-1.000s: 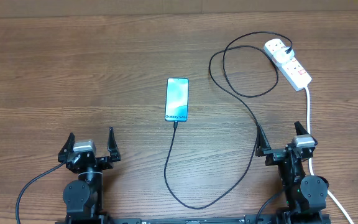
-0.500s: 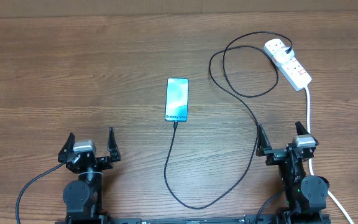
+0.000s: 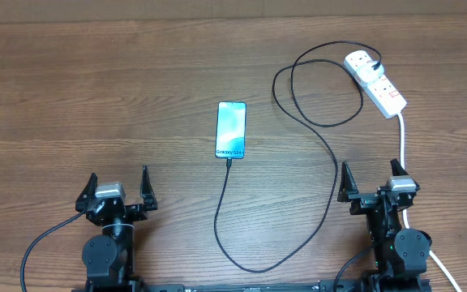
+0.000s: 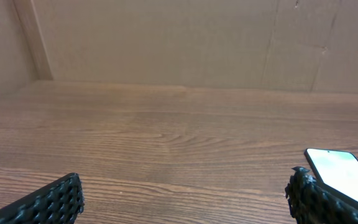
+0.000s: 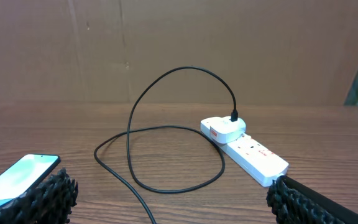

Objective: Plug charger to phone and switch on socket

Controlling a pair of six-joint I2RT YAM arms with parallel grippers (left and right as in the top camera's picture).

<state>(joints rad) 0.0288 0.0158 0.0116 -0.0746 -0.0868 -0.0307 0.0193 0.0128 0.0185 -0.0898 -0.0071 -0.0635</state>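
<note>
The phone (image 3: 230,130) lies flat mid-table, its blue screen up, with the charger cable (image 3: 224,212) plugged into its near end. The black cable loops across the table to a plug in the white socket strip (image 3: 376,82) at the far right. My left gripper (image 3: 119,188) is open and empty at the near left. My right gripper (image 3: 371,180) is open and empty at the near right, near the cable and the white cord (image 3: 402,138). The right wrist view shows the strip (image 5: 247,150), the cable loop (image 5: 166,134) and the phone's corner (image 5: 14,177). The left wrist view shows the phone's edge (image 4: 340,168).
A brown cardboard wall (image 5: 179,50) stands behind the table. The thick white cord runs from the strip down past my right arm to the near right edge.
My right gripper has shifted slightly to the right. The left arm, phone, cable and strip have not moved.
</note>
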